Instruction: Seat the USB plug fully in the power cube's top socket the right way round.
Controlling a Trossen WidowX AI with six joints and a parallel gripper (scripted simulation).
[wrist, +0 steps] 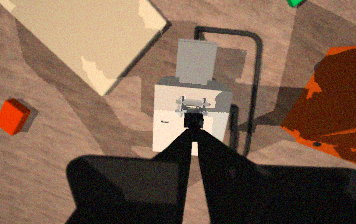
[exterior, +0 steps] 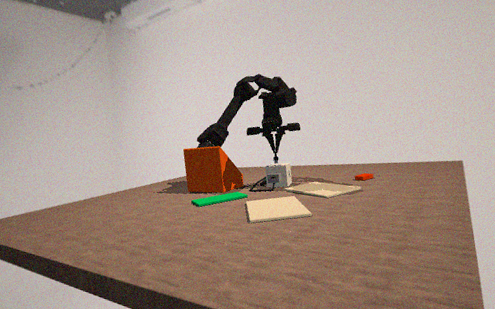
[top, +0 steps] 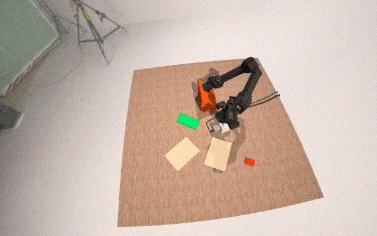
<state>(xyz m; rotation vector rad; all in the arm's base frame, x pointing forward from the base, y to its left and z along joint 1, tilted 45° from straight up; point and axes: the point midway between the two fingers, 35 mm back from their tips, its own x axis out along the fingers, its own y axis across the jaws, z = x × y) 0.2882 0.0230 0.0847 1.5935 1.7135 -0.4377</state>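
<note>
1 plug point(exterior: 275, 160) point(wrist: 193, 120) between gripper fingertips point(exterior: 276, 156)

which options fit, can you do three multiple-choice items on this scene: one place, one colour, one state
1. Where is the black USB plug?
A) on the green block
B) at the top of the power cube
C) on the orange block

2. What colour is the thin slab nearest the orange block?
A) green
B) blue
C) purple

3. How is the hand?
A) wide open
B) shut on nothing
C) shut on the plug

B: the plug stands at the white power cube's top.
A: the slab is green.
C: the hand's fingertips meet around the plug.
</note>
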